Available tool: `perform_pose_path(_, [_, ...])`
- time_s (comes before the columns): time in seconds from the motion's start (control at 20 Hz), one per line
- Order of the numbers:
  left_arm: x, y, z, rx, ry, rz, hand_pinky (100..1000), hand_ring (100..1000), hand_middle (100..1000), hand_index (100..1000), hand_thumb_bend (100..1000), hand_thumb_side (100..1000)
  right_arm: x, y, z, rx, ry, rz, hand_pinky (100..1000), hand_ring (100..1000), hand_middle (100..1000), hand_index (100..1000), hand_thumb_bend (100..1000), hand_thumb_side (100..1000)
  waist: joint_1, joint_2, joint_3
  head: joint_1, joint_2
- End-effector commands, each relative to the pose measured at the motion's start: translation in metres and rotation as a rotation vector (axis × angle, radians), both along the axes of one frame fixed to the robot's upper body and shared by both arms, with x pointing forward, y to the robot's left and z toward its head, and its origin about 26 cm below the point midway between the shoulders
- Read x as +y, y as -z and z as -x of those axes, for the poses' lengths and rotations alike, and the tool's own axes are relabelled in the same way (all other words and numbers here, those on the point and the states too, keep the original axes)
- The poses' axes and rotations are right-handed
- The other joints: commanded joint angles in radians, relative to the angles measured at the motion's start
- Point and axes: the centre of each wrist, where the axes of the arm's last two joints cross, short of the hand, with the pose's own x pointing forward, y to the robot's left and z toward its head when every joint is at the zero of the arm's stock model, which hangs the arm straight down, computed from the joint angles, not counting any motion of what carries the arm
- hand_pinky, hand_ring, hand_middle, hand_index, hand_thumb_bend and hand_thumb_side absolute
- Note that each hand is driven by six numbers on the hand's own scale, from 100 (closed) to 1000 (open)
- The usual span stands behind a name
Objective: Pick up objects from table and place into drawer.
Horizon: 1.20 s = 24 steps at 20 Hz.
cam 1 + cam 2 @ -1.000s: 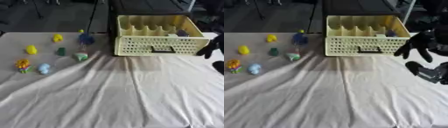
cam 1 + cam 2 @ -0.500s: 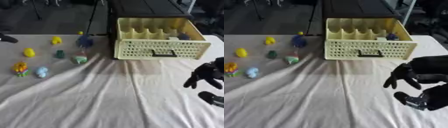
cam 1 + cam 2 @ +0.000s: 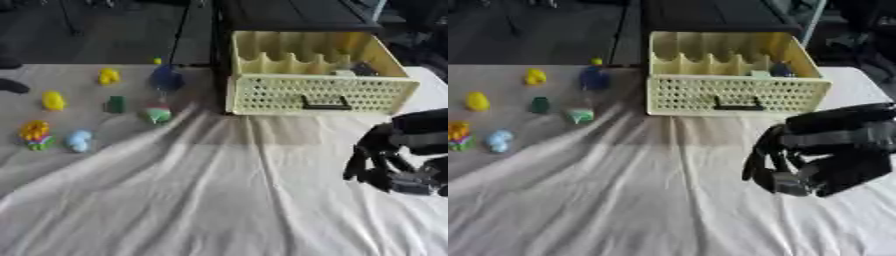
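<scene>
Both head eyes look down on the same cloth-covered table [image 3: 201, 200].

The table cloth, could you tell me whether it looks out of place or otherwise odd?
Yes: the white cloth is rumpled, with long folds fanning from below the yellow drawer basket toward the near edge. The small toys on the left lie on flatter cloth.

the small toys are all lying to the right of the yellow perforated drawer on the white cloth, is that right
Not quite: the small toys lie to the left of the yellow perforated drawer, as the left eye view shows. They are on the white cloth.
</scene>
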Motion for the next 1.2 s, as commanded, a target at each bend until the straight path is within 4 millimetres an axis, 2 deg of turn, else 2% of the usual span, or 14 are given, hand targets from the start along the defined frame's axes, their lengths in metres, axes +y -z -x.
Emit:
perform_pose_path(0.05, [-0.002, -0.007, 0.003, -0.018, 0.006, -0.007, 554, 708, 702, 957, 100, 962, -0.007, -0.01, -0.012, -0.022, 0.06, -0.009, 263, 453, 624, 805, 100, 1000, 0.001, -0.013, 0.003, -0.014, 0.008])
perform_pose_path(0.35, [-0.004, -0.006, 0.003, -0.006, 0.016, -0.012, 552, 707, 701, 955, 100, 966, -0.011, -0.013, -0.041, -0.058, 0.115, -0.019, 282, 472, 633, 813, 100, 1000, -0.001, -0.008, 0.014, -0.033, 0.001])
perform_pose_path(0.65, [-0.004, -0.006, 0.003, -0.003, 0.017, -0.008, 552, 707, 700, 952, 100, 967, -0.021, -0.003, -0.066, -0.028, 0.177, -0.037, 300, 487, 652, 818, 100, 1000, -0.003, -0.002, 0.026, -0.039, -0.009])
perform_pose_path(1.2, [-0.004, -0.005, 0.003, -0.002, 0.009, 0.008, 552, 708, 700, 952, 100, 966, -0.033, 0.016, -0.092, 0.024, 0.252, -0.042, 295, 503, 734, 855, 100, 1000, -0.005, 0.005, 0.042, -0.048, -0.014])
